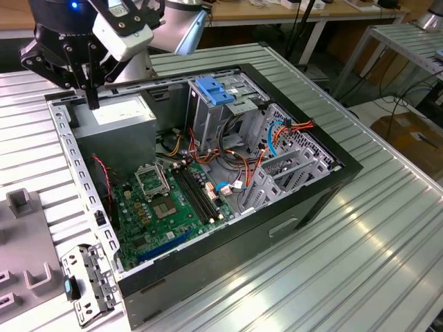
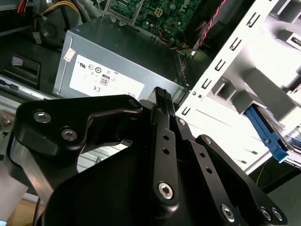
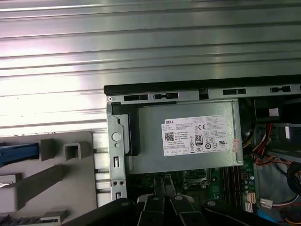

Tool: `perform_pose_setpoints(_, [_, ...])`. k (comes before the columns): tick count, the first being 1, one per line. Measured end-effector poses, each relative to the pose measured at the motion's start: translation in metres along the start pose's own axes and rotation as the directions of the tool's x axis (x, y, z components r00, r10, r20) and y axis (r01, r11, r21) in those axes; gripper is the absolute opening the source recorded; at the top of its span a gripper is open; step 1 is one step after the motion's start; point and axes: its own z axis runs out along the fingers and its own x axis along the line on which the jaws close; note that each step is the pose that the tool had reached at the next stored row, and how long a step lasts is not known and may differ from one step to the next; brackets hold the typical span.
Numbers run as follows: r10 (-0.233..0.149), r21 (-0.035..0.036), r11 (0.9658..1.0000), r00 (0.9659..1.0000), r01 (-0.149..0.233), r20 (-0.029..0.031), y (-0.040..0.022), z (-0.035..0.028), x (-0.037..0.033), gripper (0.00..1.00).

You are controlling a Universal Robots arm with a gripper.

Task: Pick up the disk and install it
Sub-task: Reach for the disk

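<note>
Above the power supply [image 1: 118, 114], gripper [image 1: 92, 105] vertical and downward, fingers [image 1: 92, 77] tight together.

Exterior view: raised, oblique, set well back, taking in the whole open case [image 1: 208, 277] with the power supply [image 1: 114, 114]. First wrist view: directly above the power supply [image 3: 188, 136], facing straight down. Second wrist view: close, slanting past the gripper [image 2: 162, 94] onto the same power supply [image 2: 117, 61]. All three share it.

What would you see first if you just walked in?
The big open computer case in the middle of the exterior view, with its green circuit board and a bright blue plate up top. The black gripper hangs over the silver box at the exterior view's upper left.
</note>
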Motion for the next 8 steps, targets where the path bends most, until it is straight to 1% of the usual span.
perform_pose_setpoints(4, [0.0, -0.0001, 1.0, 1.0, 0.0, 0.0, 0.0003, 0.0001, 0.01, 0.11])
perform_pose_setpoints(8, [0.0, -0.0001, 1.0, 1.0, 0.0, -0.0003, 0.0003, 0.0002, 0.016, 0.11])
